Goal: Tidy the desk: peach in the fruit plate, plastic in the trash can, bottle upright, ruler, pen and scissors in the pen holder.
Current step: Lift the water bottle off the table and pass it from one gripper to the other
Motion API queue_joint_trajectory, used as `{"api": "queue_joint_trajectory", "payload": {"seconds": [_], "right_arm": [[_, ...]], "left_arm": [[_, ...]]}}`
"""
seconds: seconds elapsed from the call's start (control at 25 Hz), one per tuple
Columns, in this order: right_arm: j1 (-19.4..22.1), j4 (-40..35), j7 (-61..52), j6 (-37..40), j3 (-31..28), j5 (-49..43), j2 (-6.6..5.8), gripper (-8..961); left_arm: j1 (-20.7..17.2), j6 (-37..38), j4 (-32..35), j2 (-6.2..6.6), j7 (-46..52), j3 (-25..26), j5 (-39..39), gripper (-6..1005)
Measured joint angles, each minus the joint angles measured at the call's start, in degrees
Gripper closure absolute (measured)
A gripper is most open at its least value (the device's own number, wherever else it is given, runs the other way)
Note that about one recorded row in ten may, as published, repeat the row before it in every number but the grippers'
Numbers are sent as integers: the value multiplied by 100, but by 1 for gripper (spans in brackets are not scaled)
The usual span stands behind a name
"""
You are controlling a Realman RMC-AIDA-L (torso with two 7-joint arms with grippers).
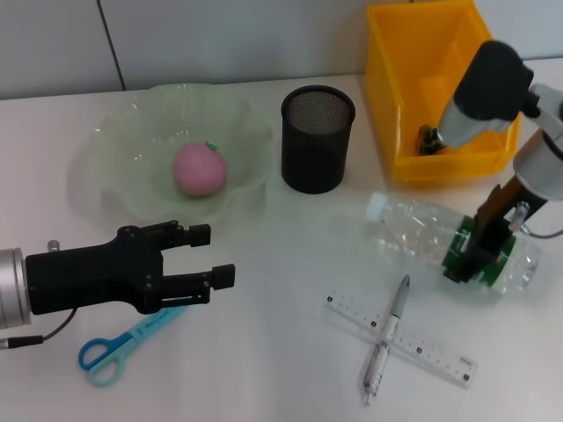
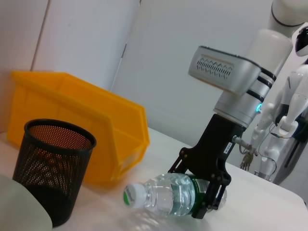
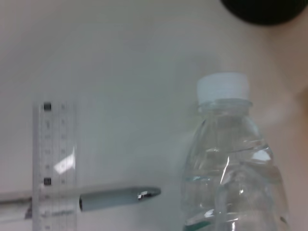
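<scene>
The white table point(image 1: 264, 369) carries everything, and the black mesh pen holder point(image 1: 318, 138) near its far middle serves as the landmark. Right of the holder stands the yellow plastic bin point(image 1: 413, 97), open-topped, with a small dark item in its corner. Left of the holder sits the pale green, wavy-edged fruit plate point(image 1: 123, 141), and the pink peach point(image 1: 200, 169) already lies in it. Nearer than the holder and to its right, the clear plastic bottle point(image 1: 413, 230) lies on its side, white cap pointing toward the holder; the right gripper point(image 1: 475, 255) comes down over the bottle's green-labelled middle, its black fingers point(image 2: 211, 192) straddling the body and closed against it. In front of the holder lies the clear ruler point(image 1: 400, 338) with the grey pen point(image 1: 387, 338) crossed over it, bare table all round them. Nearer and left of the holder, the left gripper point(image 1: 211, 255) hovers with fingers spread apart, holding nothing, directly above the blue scissors point(image 1: 123, 345), whose handles show beneath it.
</scene>
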State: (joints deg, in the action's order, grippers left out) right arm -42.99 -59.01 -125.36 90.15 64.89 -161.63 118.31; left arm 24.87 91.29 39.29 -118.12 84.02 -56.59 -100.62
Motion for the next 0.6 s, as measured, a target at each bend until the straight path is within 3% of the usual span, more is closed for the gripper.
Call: {"api": "queue_joint_trajectory", "payload": {"seconds": [0.36, 0.6], "right_arm": [[272, -790, 158, 359, -354, 690, -44, 185], [551, -1155, 470, 403, -511, 1636, -49, 185]], "left_arm": [[0, 3, 0, 0, 0, 9, 106, 204], [0, 12, -42, 0, 0, 24, 342, 204]]}}
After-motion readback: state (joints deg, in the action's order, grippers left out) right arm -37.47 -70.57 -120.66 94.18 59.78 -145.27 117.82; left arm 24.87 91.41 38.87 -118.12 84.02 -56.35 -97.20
